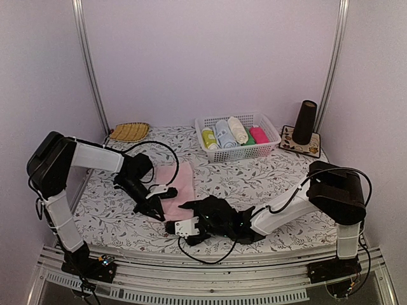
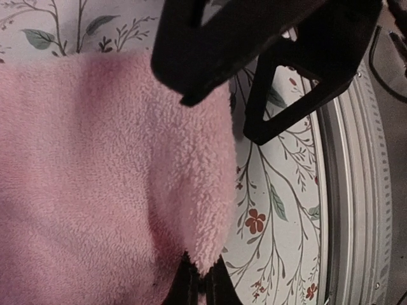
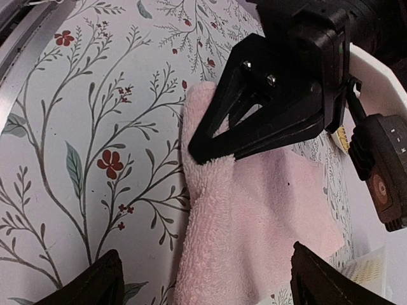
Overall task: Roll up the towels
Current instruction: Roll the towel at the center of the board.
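A pale pink towel point(image 1: 177, 180) lies flat on the flowered tablecloth, left of centre. My left gripper point(image 1: 158, 214) is at the towel's near edge, shut on a pinched-up fold of the pink towel point(image 2: 191, 210), and its fingertips point(image 2: 219, 289) show at the bottom of the left wrist view. My right gripper point(image 1: 189, 210) hovers just right of it, open wide, its fingertips point(image 3: 95, 286) straddling the pink towel point(image 3: 254, 222). The left gripper point(image 3: 210, 152) shows ahead of it, holding the towel's corner. A cream towel roll point(image 1: 238, 129) lies in the basket.
A white basket point(image 1: 270, 124) at the back holds yellow-green, light blue, green and magenta rolls beside the cream one. A woven yellow mat point(image 1: 129, 131) lies back left. A dark cup point(image 1: 305, 121) stands on a coaster back right. The metal rail point(image 2: 356, 210) edges the table close to the grippers.
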Available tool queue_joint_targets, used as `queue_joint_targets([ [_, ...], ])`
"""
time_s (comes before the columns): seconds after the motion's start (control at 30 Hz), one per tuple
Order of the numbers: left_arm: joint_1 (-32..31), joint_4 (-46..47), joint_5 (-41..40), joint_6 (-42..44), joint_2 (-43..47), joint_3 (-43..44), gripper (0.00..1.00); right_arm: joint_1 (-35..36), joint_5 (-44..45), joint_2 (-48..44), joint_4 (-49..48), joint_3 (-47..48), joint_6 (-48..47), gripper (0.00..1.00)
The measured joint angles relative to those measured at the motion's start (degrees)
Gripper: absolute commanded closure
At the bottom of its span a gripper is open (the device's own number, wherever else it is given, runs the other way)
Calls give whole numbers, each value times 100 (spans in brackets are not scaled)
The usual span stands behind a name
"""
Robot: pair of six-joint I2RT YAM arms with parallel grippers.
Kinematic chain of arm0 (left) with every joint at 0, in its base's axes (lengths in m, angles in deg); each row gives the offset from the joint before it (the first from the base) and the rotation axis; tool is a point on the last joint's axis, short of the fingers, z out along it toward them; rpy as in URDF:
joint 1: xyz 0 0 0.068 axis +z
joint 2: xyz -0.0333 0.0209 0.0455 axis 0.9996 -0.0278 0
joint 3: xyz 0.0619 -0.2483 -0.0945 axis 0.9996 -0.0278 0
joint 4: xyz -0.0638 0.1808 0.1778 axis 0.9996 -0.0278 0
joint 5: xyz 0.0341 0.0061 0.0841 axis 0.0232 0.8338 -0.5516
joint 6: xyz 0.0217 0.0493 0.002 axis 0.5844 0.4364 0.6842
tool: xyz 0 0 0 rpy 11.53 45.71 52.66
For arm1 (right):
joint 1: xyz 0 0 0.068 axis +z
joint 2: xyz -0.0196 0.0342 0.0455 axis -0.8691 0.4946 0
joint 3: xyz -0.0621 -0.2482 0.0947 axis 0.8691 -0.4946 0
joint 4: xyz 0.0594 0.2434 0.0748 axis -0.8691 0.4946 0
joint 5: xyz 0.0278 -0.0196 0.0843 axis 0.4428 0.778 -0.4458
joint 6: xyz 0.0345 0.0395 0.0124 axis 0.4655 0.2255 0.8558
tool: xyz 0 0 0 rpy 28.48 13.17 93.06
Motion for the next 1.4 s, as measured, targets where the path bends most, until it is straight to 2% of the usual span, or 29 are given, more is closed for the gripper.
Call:
queue_joint_targets([
  [0.07,0,-66,11,61,0,0,100,-37,15,105,4,70,-48,18],
  [0.17,0,-160,28,162,-2,0,100,-111,11,192,15,105,-90,40],
  [0.3,0,-280,81,278,-50,0,100,-227,-4,260,96,120,-133,44],
  [0.37,0,-315,94,321,-76,0,100,-271,-22,273,111,133,-142,49],
  [0.47,0,-363,96,372,-79,0,99,-317,-85,304,114,144,-188,69],
  [0.57,4,-372,96,420,-76,0,85,-321,-210,345,138,144,-225,93],
  [0.6,7,-369,94,428,-76,0,77,-323,-273,352,155,146,-236,96],
  [0.67,17,-365,81,448,-76,-7,55,-330,-374,354,197,151,-227,97],
  [0.73,48,-358,61,463,-66,-31,38,-339,-520,354,330,199,-155,98],
  [0.83,162,-293,17,459,57,-109,19,-382,-765,352,656,363,31,98],
  [0.93,291,-153,-103,433,426,-243,5,-463,-1056,352,1012,551,374,98],
  [1.13,380,461,-302,310,1707,-844,3,-710,-1703,306,1639,796,1237,98],
  [1.4,409,1919,-662,118,3362,-2260,3,-1161,-2778,269,2417,1285,2444,98],
])
